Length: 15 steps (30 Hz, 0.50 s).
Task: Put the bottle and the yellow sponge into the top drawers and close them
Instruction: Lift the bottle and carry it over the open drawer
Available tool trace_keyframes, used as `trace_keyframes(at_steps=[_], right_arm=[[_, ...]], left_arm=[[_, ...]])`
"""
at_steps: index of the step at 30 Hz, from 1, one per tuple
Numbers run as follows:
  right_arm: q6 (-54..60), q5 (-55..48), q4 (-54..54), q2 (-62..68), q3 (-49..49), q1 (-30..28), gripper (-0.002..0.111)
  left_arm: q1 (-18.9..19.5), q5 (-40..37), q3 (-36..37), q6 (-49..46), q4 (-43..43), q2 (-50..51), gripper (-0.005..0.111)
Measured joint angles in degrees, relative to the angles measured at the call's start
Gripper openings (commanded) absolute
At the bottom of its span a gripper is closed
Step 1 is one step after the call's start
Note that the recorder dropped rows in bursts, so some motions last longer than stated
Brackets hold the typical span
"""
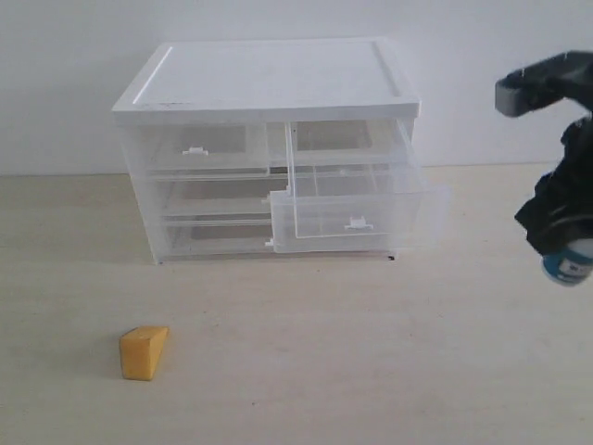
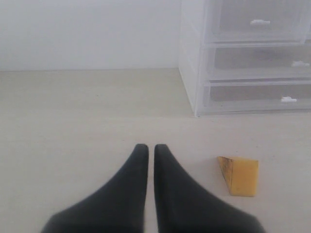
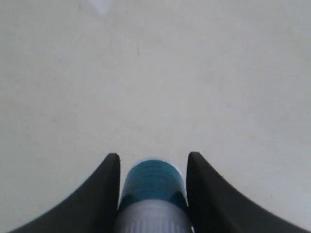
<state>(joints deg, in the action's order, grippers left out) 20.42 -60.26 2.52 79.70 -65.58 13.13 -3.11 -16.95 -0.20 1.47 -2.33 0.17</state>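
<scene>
— What does the right gripper [image 3: 153, 156] have?

— The bottle [image 3: 153, 182]. It is a small round teal thing with a white band, pinched between the two smooth black fingers [image 3: 97, 194]. They stand about half apart and press on both of its sides. In the exterior view the bottle [image 1: 567, 262] pokes out below that gripper [image 1: 561, 227], lifted clear of the table [image 1: 371, 352].

— And the left gripper [image 2: 146, 148]?

— Closed, its curved tips almost touching, with nothing between them. Just ahead of those tips and a little to one side lies the yellow sponge [image 2: 240, 175]. It is a matte foam wedge like a slice of cheese, resting on the pale, faintly grained tabletop.

— What lies beyond the sponge?

— The cabinet [image 1: 269, 83], with translucent plastic walls under a flat white lid. It is well apart from the right gripper, over toward the middle of the scene. The top right drawer [image 1: 357, 209] is pulled out, and its clear front with a small white clip handle [image 1: 357, 222] hangs lower than its neighbour. The top left drawer [image 1: 199, 146] is pushed in. Two full-width drawers [image 2: 257, 94] sit shut below.

— Does anything lie between the bottle and the open drawer?

— Only bare table. The sponge [image 1: 144, 352] is far over on the other side, near the front.
</scene>
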Motion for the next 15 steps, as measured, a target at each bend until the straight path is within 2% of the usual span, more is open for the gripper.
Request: trace_keyframes(at_steps=[6, 9, 15], right_arm=[[15.5, 8.8, 9.0, -5.3, -3.3, 0.0, 0.0], [33.4, 15.2, 25.1, -4.7, -3.3, 0.0, 0.0], [59.1, 17.6, 48.8, 0.3, -3.4, 0.0, 0.0]], left_arm=[[0.0, 0.0, 0.0, 0.0, 0.0, 0.0, 0.004], [0.0, 0.0, 0.0, 0.0, 0.0, 0.0, 0.004], [0.0, 0.0, 0.0, 0.0, 0.0, 0.0, 0.004]])
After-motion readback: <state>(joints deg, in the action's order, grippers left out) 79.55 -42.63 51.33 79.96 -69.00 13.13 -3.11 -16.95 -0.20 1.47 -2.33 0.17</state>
